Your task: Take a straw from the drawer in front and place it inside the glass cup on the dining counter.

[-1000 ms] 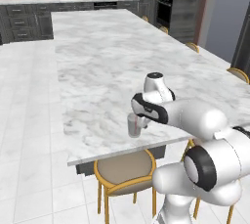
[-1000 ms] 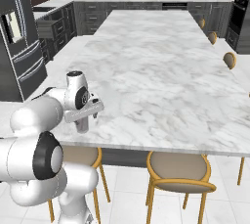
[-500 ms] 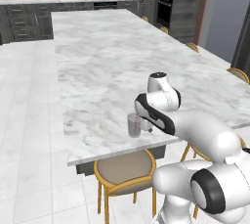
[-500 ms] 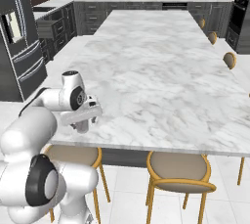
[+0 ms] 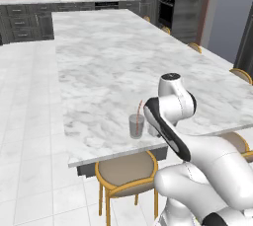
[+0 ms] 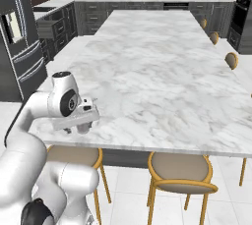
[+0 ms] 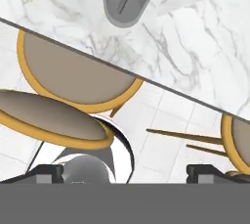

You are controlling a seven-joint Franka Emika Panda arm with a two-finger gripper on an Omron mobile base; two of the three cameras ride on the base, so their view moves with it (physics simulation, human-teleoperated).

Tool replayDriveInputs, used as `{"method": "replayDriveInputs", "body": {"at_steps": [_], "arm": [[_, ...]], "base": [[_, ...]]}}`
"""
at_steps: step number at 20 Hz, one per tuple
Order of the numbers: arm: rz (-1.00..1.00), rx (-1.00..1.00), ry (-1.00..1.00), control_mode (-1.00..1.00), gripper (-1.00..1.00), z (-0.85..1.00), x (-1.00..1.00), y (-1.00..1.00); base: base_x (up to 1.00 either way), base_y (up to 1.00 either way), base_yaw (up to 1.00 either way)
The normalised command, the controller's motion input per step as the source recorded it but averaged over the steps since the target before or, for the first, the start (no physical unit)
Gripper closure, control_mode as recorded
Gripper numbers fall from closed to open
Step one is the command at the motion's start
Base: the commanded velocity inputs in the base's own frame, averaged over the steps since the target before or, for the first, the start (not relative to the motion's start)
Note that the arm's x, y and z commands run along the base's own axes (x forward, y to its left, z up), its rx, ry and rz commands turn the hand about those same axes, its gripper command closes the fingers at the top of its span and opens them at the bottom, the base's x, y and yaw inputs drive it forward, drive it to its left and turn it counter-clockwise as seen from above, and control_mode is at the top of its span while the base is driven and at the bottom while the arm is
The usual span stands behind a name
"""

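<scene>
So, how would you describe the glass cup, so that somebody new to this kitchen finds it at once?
Find the long white marble dining counter in the middle of the kitchen, then its near edge above the round wooden stool. There stands the glass cup, a small clear greyish tumbler without handle. A thin pink-red straw leans out of it.

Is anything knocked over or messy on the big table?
Nothing stands out. The cup stands upright near the counter edge with the straw leaning inside it, and nothing is spilled. The open gripper hangs beside the cup.
</scene>
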Motion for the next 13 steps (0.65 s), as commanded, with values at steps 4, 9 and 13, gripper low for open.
{"method": "replayDriveInputs", "body": {"at_steps": [4, 9, 13], "arm": [[-0.03, 0.0, -0.19, -1.0, -1.0, 0.42, -0.57, -0.02], [-0.01, 0.0, -0.21, -1.0, -1.0, 0.45, -0.49, -0.03], [-0.03, 0.0, -0.15, -1.0, -1.0, 0.43, -0.4, -0.06]], "base": [[0.0, 0.0, 0.0], [0.0, 0.0, 0.0], [0.0, 0.0, 0.0]]}}
